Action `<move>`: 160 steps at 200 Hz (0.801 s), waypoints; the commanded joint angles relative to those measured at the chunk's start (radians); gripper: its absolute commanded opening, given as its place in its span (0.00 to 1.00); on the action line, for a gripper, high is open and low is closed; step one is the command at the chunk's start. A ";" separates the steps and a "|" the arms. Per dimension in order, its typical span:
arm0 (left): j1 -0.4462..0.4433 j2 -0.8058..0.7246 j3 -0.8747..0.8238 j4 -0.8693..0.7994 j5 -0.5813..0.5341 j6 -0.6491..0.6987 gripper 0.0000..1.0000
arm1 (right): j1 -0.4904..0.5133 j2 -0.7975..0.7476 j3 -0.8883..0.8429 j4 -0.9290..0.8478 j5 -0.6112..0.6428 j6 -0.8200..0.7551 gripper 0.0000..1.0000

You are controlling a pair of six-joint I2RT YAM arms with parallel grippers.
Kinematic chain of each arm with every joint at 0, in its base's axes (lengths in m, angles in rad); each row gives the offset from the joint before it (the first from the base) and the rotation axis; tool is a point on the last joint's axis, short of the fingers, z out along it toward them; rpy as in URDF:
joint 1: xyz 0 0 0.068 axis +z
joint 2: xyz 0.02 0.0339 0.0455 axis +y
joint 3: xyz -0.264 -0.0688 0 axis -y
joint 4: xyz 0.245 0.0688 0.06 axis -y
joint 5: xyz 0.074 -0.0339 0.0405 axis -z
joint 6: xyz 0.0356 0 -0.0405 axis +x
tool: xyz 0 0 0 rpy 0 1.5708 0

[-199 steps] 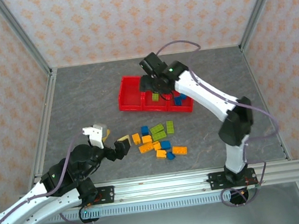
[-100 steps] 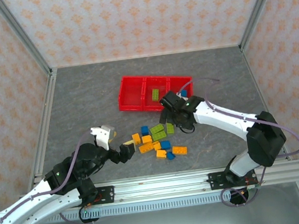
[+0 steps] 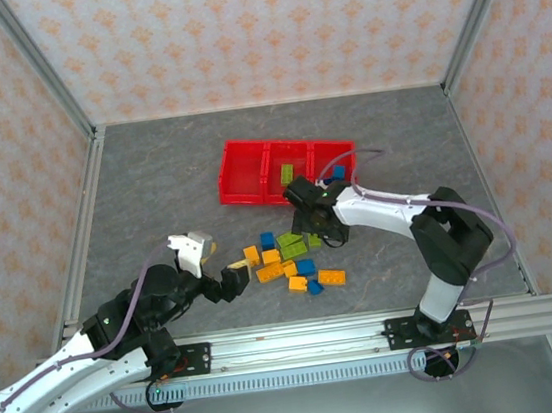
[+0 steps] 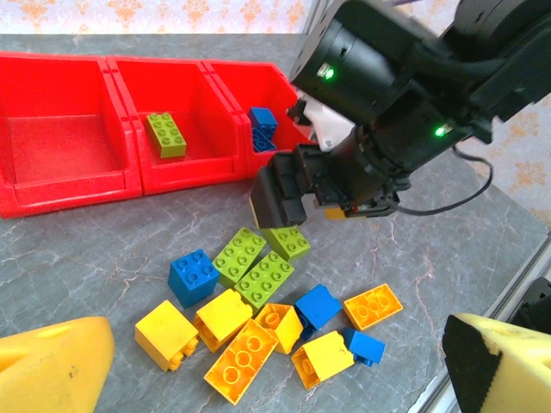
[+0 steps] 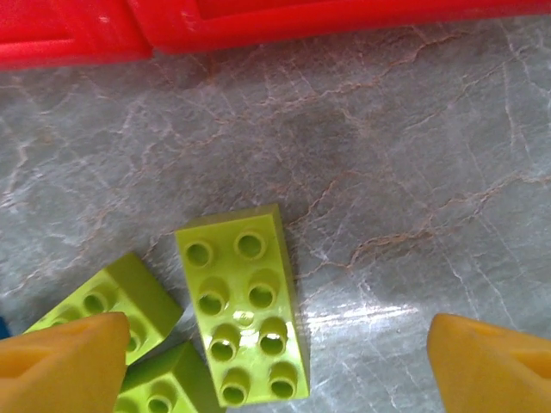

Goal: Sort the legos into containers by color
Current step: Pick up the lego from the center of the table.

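The loose legos [image 3: 288,260] lie in a pile in front of the red containers [image 3: 244,175]: lime green [image 4: 263,277], blue [image 4: 194,275], yellow [image 4: 165,331] and orange [image 4: 372,305]. My right gripper [image 3: 309,233] hangs open low over the pile's far edge. In the right wrist view a lime green brick [image 5: 241,318] lies flat between its yellow fingers [image 5: 65,361], apart from both, left of the right gripper's [image 5: 275,353] middle. The left gripper [image 3: 214,262] stands open left of the pile, nothing in it. The middle bin holds a green brick [image 4: 166,135]; the right bin holds blue bricks [image 4: 263,125].
The left bin [image 4: 60,146] of the containers' front wall [image 4: 86,185] is bare inside. My right arm [image 4: 387,95] reaches over the pile's far side. Metal frame rails [image 3: 84,240] border the grey table, with open floor left and right of the pile.
My right gripper has come from above the bins down to the green bricks at the pile's far edge. The left gripper has edged slightly toward the pile.
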 commanded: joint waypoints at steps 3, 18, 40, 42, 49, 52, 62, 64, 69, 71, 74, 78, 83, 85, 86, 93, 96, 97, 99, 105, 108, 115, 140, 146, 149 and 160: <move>-0.005 -0.038 -0.012 0.011 -0.029 0.003 0.99 | 0.004 0.020 0.023 0.016 0.047 -0.021 0.83; -0.004 -0.052 -0.015 0.009 -0.035 0.002 0.99 | 0.004 0.038 0.039 0.014 0.053 -0.026 0.79; -0.006 -0.060 -0.015 0.008 -0.042 0.000 0.99 | 0.004 0.075 0.065 -0.006 0.072 -0.027 0.77; -0.005 -0.060 -0.015 0.008 -0.045 0.000 0.99 | 0.003 0.079 0.068 -0.010 0.074 -0.027 0.77; -0.006 -0.060 -0.016 0.007 -0.050 -0.003 0.99 | 0.004 0.093 0.075 -0.017 0.079 -0.028 0.76; -0.005 -0.059 -0.014 0.006 -0.052 -0.003 0.99 | 0.004 0.097 0.077 -0.019 0.079 -0.030 0.75; -0.005 -0.059 -0.013 0.005 -0.052 -0.003 0.99 | 0.004 0.112 0.079 -0.017 0.076 -0.033 0.72; -0.005 -0.059 -0.013 0.006 -0.052 -0.003 0.99 | 0.005 0.114 0.078 -0.016 0.076 -0.035 0.72; -0.006 -0.059 -0.014 0.005 -0.052 -0.003 0.99 | 0.006 0.118 0.076 -0.015 0.076 -0.035 0.70; -0.006 -0.059 -0.014 0.005 -0.052 -0.004 0.99 | 0.006 0.120 0.075 -0.014 0.076 -0.036 0.69; -0.005 -0.060 -0.013 0.004 -0.053 -0.005 0.99 | 0.005 0.121 0.074 -0.014 0.077 -0.036 0.67; -0.006 -0.060 -0.013 0.004 -0.055 -0.005 0.99 | 0.006 0.124 0.073 -0.014 0.079 -0.036 0.65; -0.006 -0.061 -0.014 0.003 -0.057 -0.005 0.99 | 0.006 0.126 0.072 -0.016 0.082 -0.037 0.62; -0.005 -0.063 -0.014 0.003 -0.058 -0.006 0.99 | 0.006 0.125 0.071 -0.015 0.084 -0.037 0.61; -0.005 -0.062 -0.014 0.003 -0.059 -0.006 0.99 | 0.006 0.125 0.071 -0.016 0.085 -0.037 0.61; -0.004 -0.066 -0.015 0.002 -0.060 -0.006 0.99 | 0.006 0.125 0.067 -0.020 0.091 -0.036 0.58; -0.005 -0.066 -0.015 0.002 -0.062 -0.007 0.99 | 0.006 0.124 0.068 -0.021 0.093 -0.036 0.57; -0.004 -0.067 -0.015 0.002 -0.062 -0.007 0.99 | 0.006 0.124 0.068 -0.022 0.093 -0.036 0.56; -0.005 -0.067 -0.015 0.002 -0.062 -0.008 0.99 | 0.005 0.123 0.068 -0.022 0.094 -0.035 0.55; -0.006 -0.070 -0.015 0.002 -0.063 -0.008 0.99 | 0.006 0.121 0.066 -0.022 0.092 -0.037 0.53; -0.005 -0.070 -0.015 0.002 -0.063 -0.008 0.99 | 0.006 0.118 0.066 -0.022 0.090 -0.037 0.52; -0.004 -0.071 -0.015 0.002 -0.065 -0.008 0.99 | 0.006 0.114 0.064 -0.021 0.089 -0.037 0.49; -0.006 -0.064 -0.016 0.004 -0.066 -0.008 0.99 | 0.006 0.100 0.061 -0.026 0.090 -0.034 0.43; -0.005 -0.061 -0.015 0.003 -0.066 -0.007 0.99 | 0.006 0.097 0.061 -0.027 0.090 -0.035 0.42; -0.006 -0.059 -0.015 0.003 -0.066 -0.008 0.99 | 0.005 0.095 0.061 -0.026 0.090 -0.035 0.41; -0.005 -0.055 -0.015 0.003 -0.067 -0.007 0.99 | 0.006 0.089 0.061 -0.025 0.089 -0.035 0.39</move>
